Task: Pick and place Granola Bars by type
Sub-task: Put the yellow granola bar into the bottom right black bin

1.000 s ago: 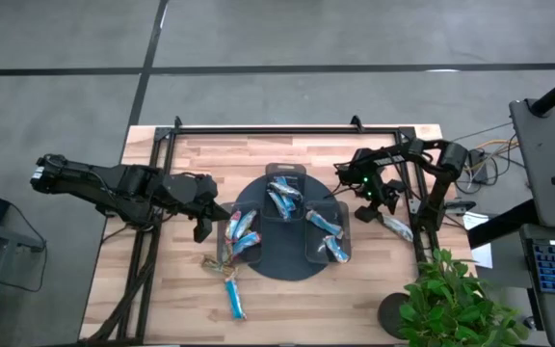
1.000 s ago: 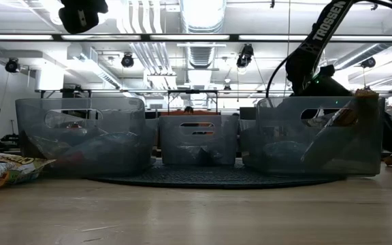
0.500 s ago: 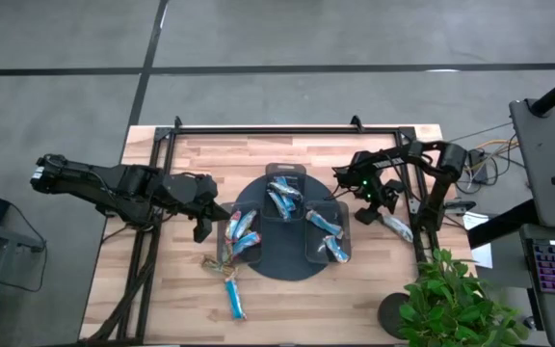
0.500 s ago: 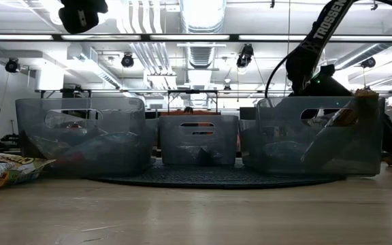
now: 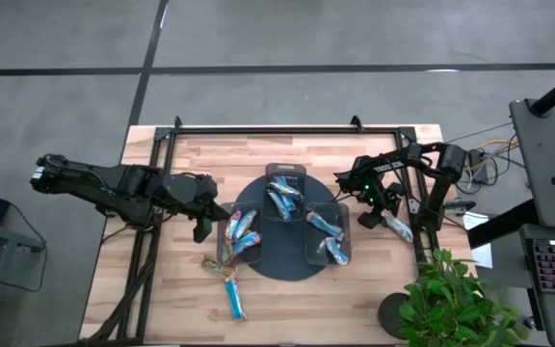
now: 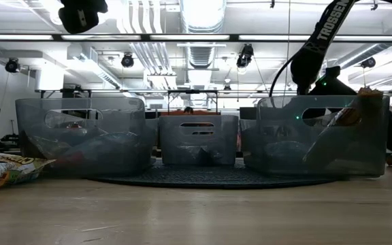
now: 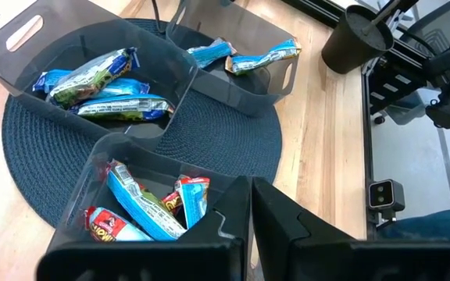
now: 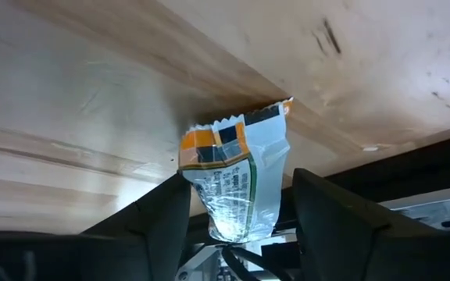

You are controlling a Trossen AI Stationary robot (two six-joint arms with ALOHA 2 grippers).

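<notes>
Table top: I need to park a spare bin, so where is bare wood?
Free: the far strip between the rail and the round mat, and the near stretch between the mat and the black pot. Crowded: loose granola bars near left of the mat, left gripper beside it, right gripper over a bar.

Right gripper (image 8: 241, 204) straddles a granola bar (image 8: 237, 181), its lower end hidden between the fingers (image 8: 156, 212). From above, that bar (image 5: 396, 227) is too small to read. Level view: bins' (image 6: 84, 136) cloudy walls blur their contents. Left gripper's (image 7: 250, 209) fingertips cover one bin's corner.
</notes>
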